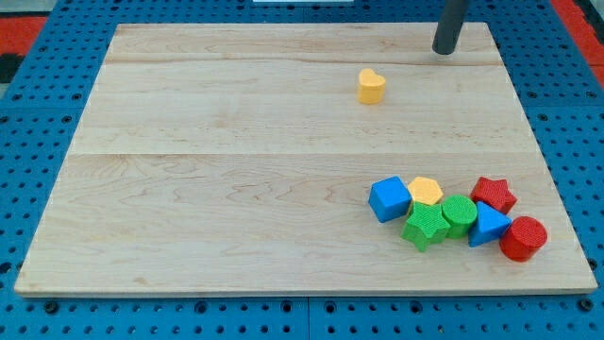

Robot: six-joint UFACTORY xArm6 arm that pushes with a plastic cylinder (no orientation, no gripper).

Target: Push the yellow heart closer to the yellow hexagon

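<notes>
So my tip [444, 51] is parked way up near the view's top edge of the wooden surface [236, 189], toward the view's right, and it's not touching any block. There's no gripper on this rig, only the dark rod, so nothing is clamped or held; the tip simply sits there on its own with bare wood all around it. The yellow heart [371, 85] lies to the view's left of the tip and a bit toward the view's bottom, near it but clearly apart, standing alone on the wood. The yellow hexagon [426, 191] is well apart from the tip, far toward the view's bottom and just slightly to the view's left of it, so it's also a long way below the heart. It's jammed into a cluster: a blue cube [389, 199] is touching its left side, a green cylinder [459, 213] presses in on its lower right, and a green star-ish block [425, 226] sits just under it. Further to the view's right in the same bunch are a red star [494, 194], a blue triangle-looking block [489, 227] and a red cylinder [523, 238]. No containers anywhere, everything rests straight on the surface.
</notes>
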